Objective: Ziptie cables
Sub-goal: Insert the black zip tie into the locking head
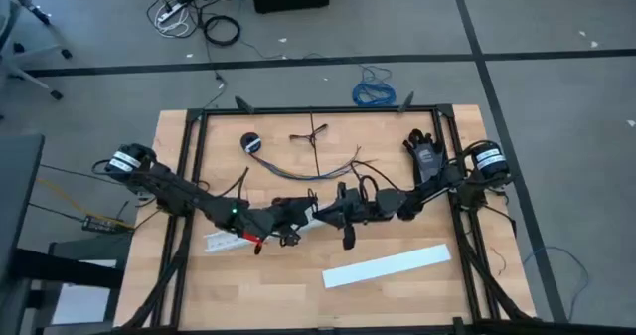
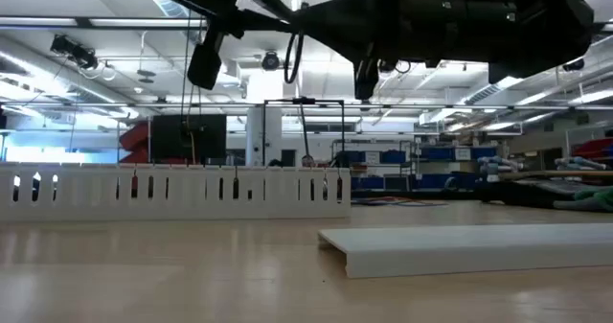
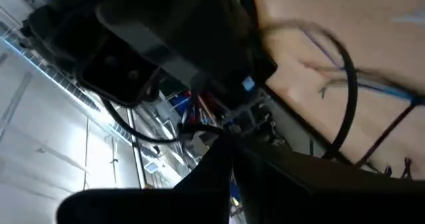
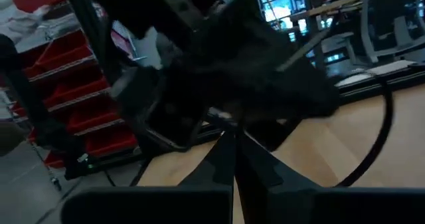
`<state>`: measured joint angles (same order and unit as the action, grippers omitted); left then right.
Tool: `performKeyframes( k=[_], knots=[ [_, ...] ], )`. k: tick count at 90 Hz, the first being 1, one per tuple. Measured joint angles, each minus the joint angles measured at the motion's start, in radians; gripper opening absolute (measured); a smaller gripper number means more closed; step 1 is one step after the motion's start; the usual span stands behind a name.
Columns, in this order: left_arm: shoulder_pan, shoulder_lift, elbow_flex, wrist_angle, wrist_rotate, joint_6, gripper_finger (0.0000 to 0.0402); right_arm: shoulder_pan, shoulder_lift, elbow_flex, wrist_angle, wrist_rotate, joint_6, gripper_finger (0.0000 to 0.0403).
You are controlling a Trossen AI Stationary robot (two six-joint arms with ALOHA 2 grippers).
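Grey workshop floor is surrounding the wooden bench [image 1: 179, 305], and both dark arms are reaching in over its middle from either side. Two white pieces are lying toward the near edge: a flat white cover strip [image 1: 386, 266] and a slotted white strip [image 1: 224, 242] partly hidden under the left arm. The cables [image 1: 303, 169], a loose bunch of thin grey, purplish and dark wires, are lying farther back, near a small dark roll [image 1: 249, 142] and apart from both arms.

The left end effector [image 1: 298, 216] and the right end effector [image 1: 333, 212] are meeting tip to tip above the bench, and each wrist view shows its own fingers pressed together; whether they are pinching a zip tie I cannot tell. Judging by this, a tie is being handled or passed, with the bundle not yet bound. Next, the tie needs carrying to the cables and looping around them.
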<state>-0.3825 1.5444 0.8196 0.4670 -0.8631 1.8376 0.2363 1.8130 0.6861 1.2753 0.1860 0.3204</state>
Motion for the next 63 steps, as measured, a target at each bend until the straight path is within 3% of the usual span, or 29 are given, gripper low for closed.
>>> performKeyframes(
  k=[26,63],
  knots=[
    [-0.004,0.000,0.000,0.035,0.004,0.075,0.0000,0.001,0.000,0.000,-0.013,-0.007,0.039,0.0000],
    [-0.004,0.008,-0.001,-0.004,-0.010,0.058,0.0000,-0.020,0.000,0.000,-0.014,-0.037,0.065,0.0000]
  ],
)
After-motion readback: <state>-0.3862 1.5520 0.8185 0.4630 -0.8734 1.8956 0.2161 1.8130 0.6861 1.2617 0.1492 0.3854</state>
